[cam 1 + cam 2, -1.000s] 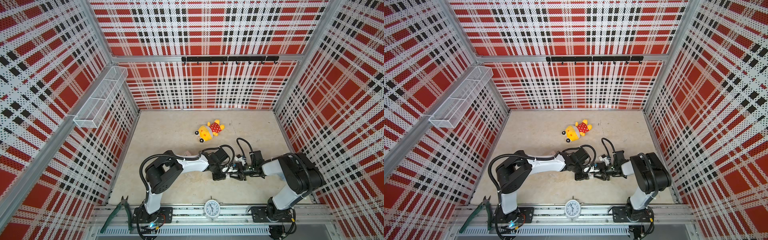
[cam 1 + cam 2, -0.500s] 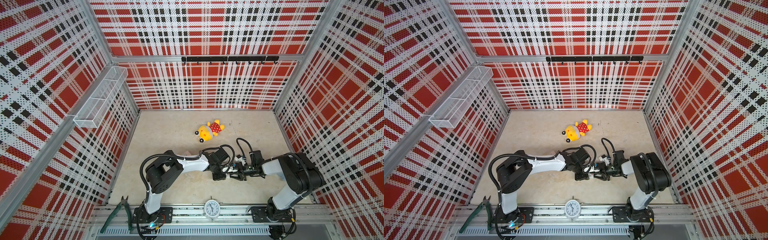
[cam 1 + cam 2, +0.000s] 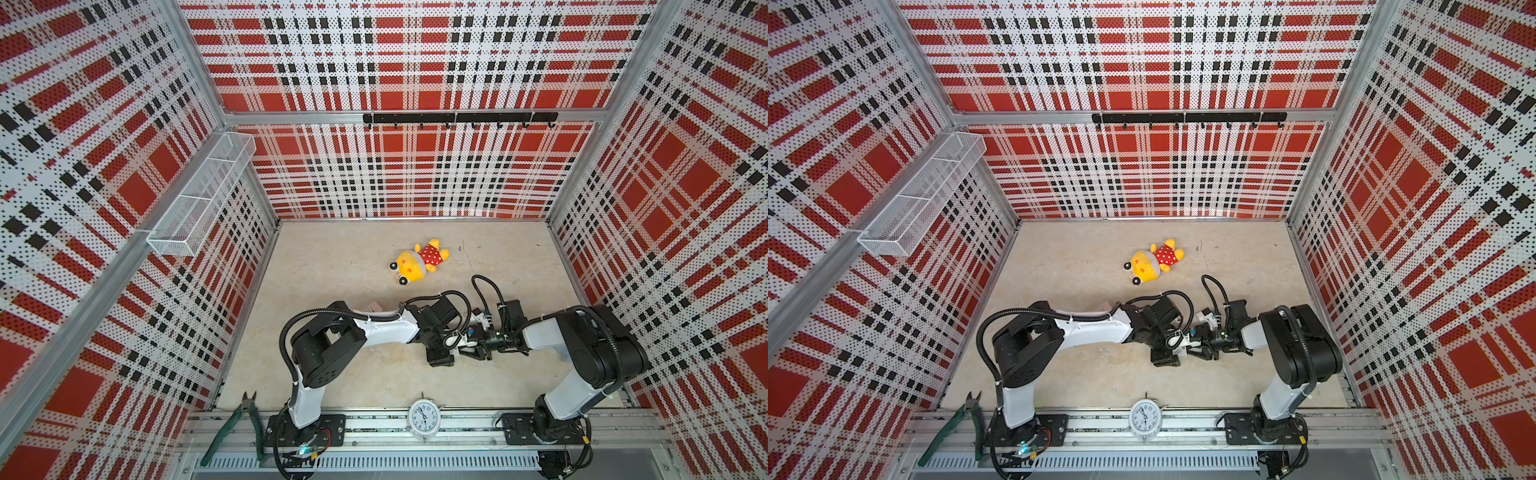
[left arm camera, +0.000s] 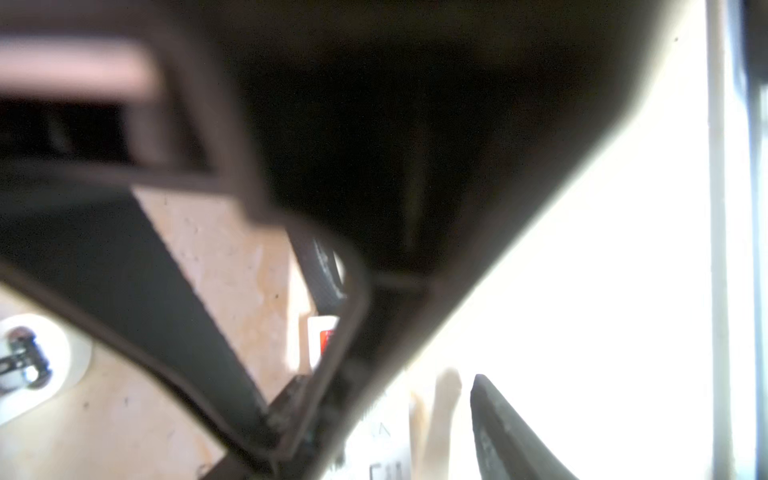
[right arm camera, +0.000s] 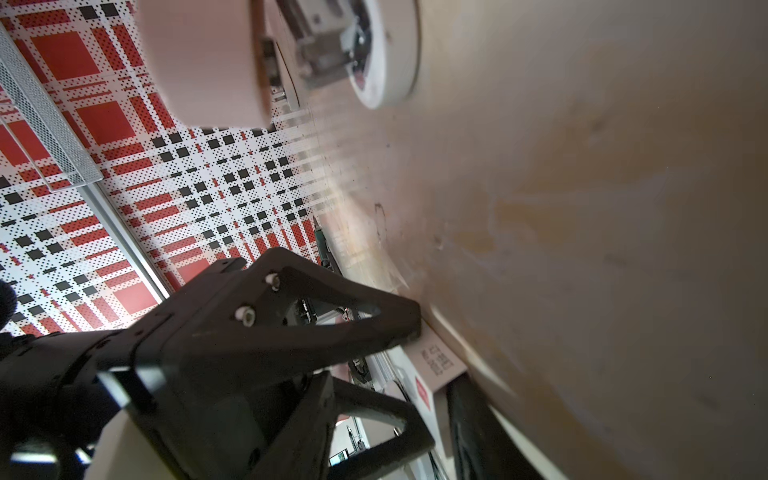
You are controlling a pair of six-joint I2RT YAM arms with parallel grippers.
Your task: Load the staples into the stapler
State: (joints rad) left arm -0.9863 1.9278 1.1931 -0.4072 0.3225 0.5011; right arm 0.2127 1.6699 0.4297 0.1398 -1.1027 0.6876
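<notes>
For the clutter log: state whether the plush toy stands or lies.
Lying. In both top views the plush toy sprawls flat on the table, head and red dotted dress side by side.

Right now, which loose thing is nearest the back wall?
The yellow plush toy; the white round alarm clock and green-handled cutters lie at the front.

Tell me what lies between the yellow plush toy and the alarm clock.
The left arm's wrist crosses between the plush toy and the alarm clock. The rest of that stretch is bare tabletop. Both top views show it.
</notes>
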